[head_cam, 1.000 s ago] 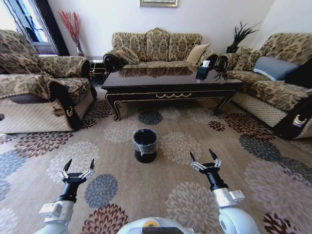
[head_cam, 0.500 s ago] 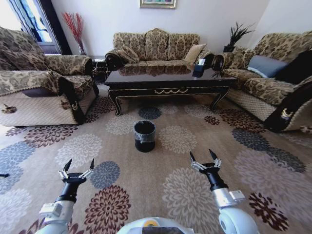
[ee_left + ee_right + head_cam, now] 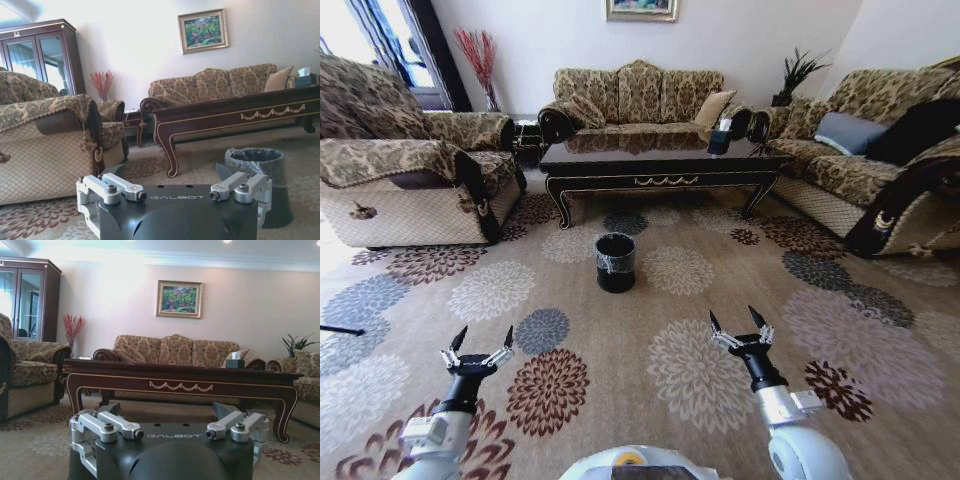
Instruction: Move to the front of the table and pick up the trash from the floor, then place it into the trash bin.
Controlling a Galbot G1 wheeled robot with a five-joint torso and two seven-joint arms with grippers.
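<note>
The dark glossy table (image 3: 660, 163) with gold trim stands at the far middle of the room, between the sofas. The black trash bin (image 3: 615, 262) with its grey liner stands on the carpet in front of the table, well ahead of both arms. The left wrist view shows the bin (image 3: 260, 182) close by and the table (image 3: 240, 107) behind it. The trash is out of view. My left gripper (image 3: 484, 334) and right gripper (image 3: 733, 320) hover well above the carpet, both open and holding nothing.
Patterned sofas stand at the left (image 3: 400, 175), the back (image 3: 640, 95) and the right (image 3: 880, 160) of the table. A dark tissue box (image 3: 719, 140) sits on the table's right end. Wide flowered carpet (image 3: 700, 370) lies between me and the bin.
The whole picture has shifted: the table, bin and sofas now look smaller and farther off, so the camera has moved back. Both arms keep the same pose.
</note>
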